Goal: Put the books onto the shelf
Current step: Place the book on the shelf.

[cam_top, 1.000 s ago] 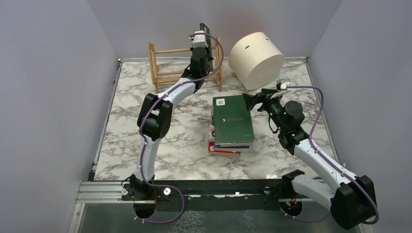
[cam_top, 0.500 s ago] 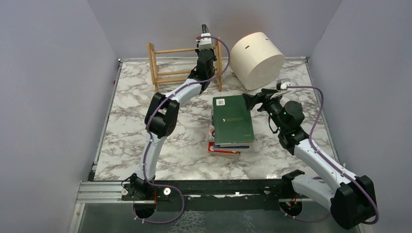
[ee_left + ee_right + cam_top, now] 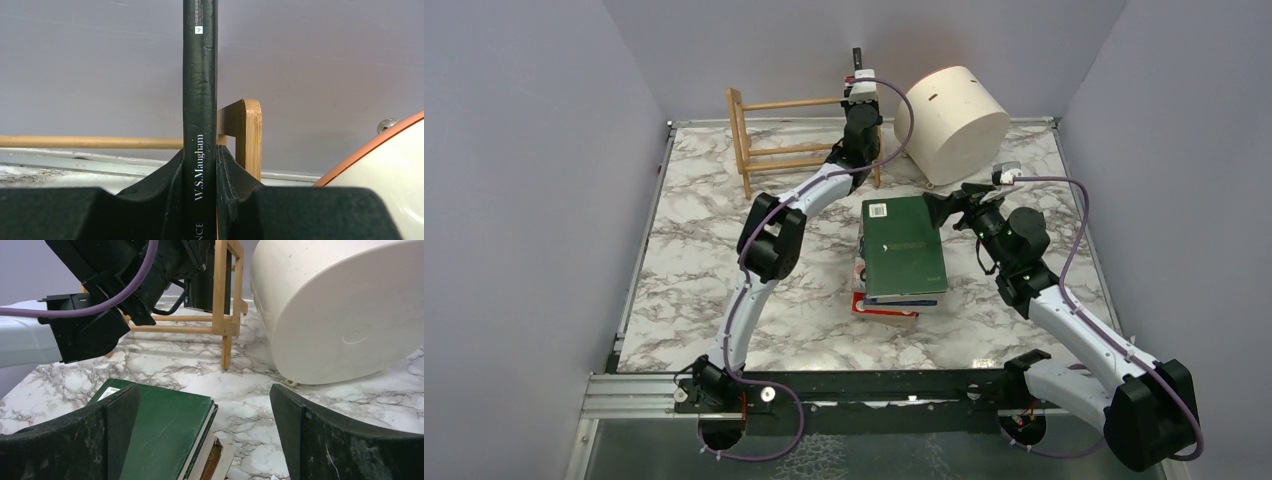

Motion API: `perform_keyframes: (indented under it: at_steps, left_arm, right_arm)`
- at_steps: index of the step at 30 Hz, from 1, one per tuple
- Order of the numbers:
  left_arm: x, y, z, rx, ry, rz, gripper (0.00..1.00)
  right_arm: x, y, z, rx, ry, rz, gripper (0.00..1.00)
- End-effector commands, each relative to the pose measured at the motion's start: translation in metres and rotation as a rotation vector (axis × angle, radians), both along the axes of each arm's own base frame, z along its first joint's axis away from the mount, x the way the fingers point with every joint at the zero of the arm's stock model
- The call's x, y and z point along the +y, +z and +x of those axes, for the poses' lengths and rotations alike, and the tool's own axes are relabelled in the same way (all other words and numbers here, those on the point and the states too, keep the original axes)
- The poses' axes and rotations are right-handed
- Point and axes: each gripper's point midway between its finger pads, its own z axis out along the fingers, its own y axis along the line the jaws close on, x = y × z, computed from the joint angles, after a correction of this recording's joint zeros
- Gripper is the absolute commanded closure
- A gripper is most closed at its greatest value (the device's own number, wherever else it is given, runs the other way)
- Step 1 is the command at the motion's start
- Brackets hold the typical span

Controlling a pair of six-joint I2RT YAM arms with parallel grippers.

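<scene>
My left gripper (image 3: 860,78) is shut on a thin black book (image 3: 858,54), held upright, spine toward the wrist camera, above the right end of the light-wood shelf (image 3: 784,152). In the left wrist view the black book (image 3: 200,90) stands pinched in the left gripper (image 3: 200,172), just left of the shelf's end post (image 3: 248,131). A stack of books (image 3: 902,255) with a dark green one on top lies flat mid-table. My right gripper (image 3: 946,206) hangs open by the stack's far right corner; the green book (image 3: 160,432) lies below its fingers (image 3: 115,432), untouched.
A cream cylindrical drum (image 3: 952,112) lies on its side just right of the shelf, close to the left gripper; it fills the right of the right wrist view as drum (image 3: 345,305). Grey walls enclose the marble table (image 3: 694,260) on three sides.
My left arm has carried the black book rightward along the top of the shelf toward its right end. The right arm and the stack have not moved.
</scene>
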Motion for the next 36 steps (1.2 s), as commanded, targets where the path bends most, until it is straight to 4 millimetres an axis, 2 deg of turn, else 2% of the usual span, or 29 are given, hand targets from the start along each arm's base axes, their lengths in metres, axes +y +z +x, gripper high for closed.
perform_keyframes:
  at_steps: [1, 14, 23, 36]
  left_arm:
    - [0.002, 0.056, -0.006, -0.161, 0.038, -0.086, 1.0]
    - [-0.019, 0.05, -0.017, -0.225, 0.071, -0.01, 1.0]
    - [-0.017, 0.054, -0.015, -0.185, 0.071, 0.019, 1.0]
    - [-0.005, 0.038, 0.0, -0.114, 0.045, -0.003, 1.0]
  right_arm:
    - [-0.002, 0.01, 0.003, -0.023, -0.023, 0.002, 0.0]
    - [-0.003, 0.01, 0.004, -0.026, -0.026, 0.003, 0.0]
    - [0.0, 0.005, 0.008, -0.017, -0.023, -0.002, 0.0]
    - [0.002, -0.003, 0.015, -0.006, -0.021, -0.03, 0.0]
